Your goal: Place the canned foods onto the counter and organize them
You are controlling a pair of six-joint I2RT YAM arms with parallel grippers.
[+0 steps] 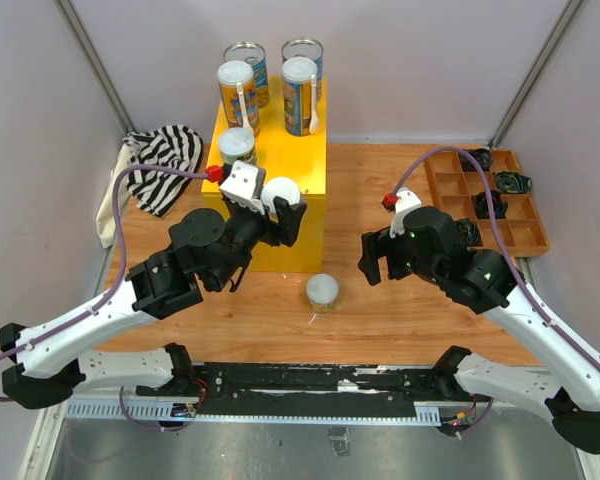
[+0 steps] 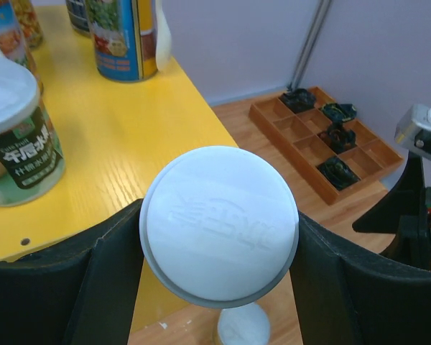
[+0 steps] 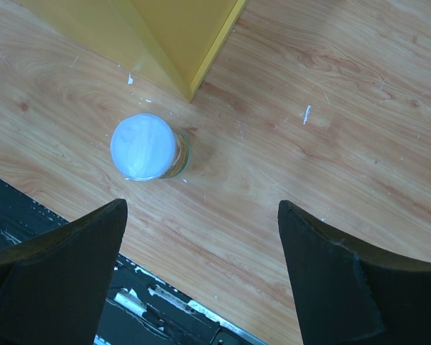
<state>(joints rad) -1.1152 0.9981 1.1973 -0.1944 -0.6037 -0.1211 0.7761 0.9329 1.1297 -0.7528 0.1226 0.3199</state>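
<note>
The yellow counter [image 1: 290, 160] stands at the back middle of the table. On it are two tall silver-topped cans [image 1: 246, 62] at the back, two tall white-lidded cans [image 1: 299, 95] in front of them, and a short white-lidded can [image 1: 237, 146]. My left gripper [image 1: 283, 205] is shut on a white-lidded can [image 2: 219, 224], held above the counter's near right edge. Another short white-lidded can [image 1: 322, 292] stands on the table in front of the counter and shows in the right wrist view [image 3: 144, 146]. My right gripper [image 1: 378, 258] is open and empty, right of that can.
A brown compartmented tray [image 1: 490, 200] with small dark objects sits at the back right. A striped cloth [image 1: 165, 165] lies left of the counter. The arm base rail [image 1: 310, 385] runs along the near edge. Grey walls enclose the table.
</note>
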